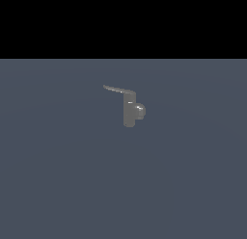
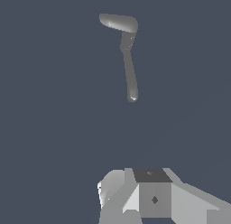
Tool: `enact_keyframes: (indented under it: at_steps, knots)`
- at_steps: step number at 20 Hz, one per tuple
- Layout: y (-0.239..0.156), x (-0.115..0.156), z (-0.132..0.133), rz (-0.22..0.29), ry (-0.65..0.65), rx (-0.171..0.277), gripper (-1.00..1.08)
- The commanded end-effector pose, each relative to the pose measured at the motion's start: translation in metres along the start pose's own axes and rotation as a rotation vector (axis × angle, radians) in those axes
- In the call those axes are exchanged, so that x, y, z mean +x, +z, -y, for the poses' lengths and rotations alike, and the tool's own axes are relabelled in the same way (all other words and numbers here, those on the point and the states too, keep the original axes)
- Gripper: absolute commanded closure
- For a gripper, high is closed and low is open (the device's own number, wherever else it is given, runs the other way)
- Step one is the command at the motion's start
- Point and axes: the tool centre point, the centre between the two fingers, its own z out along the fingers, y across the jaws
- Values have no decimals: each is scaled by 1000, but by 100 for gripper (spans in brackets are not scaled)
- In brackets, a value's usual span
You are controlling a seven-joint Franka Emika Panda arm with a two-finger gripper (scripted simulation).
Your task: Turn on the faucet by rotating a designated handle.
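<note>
pale grey, faceted hand (image 2: 153, 198) with dark panel.

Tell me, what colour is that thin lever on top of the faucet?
Plain metallic grey, like the faucet itself; the handle shows best in the wrist view.

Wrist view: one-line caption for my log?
Seen from above, the faucet and its thin handle lie ahead of the gripper, untouched.

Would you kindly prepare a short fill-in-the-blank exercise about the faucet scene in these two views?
1. In the exterior view, the handle projects from the top of the faucet toward that view's ____.
2. The rounded knob sits on the body's ____ side in the exterior view.
3. The gripper is ____ the handle, not touching it.
4. The number of robot arms visible in the exterior view is ____.

Missing words: left; right; apart from; zero
</note>
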Motion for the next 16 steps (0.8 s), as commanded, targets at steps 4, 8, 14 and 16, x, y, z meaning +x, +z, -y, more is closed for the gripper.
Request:
enact_keyframes:
  at_steps: [4,8,14,16]
  knots:
    - [0,12,1,2,34,14,108]
    - [2,28,3,5,84,32,108]
    - [8,64,7,15,198,69,108]
    - [11,79,9,21,248,82,108]
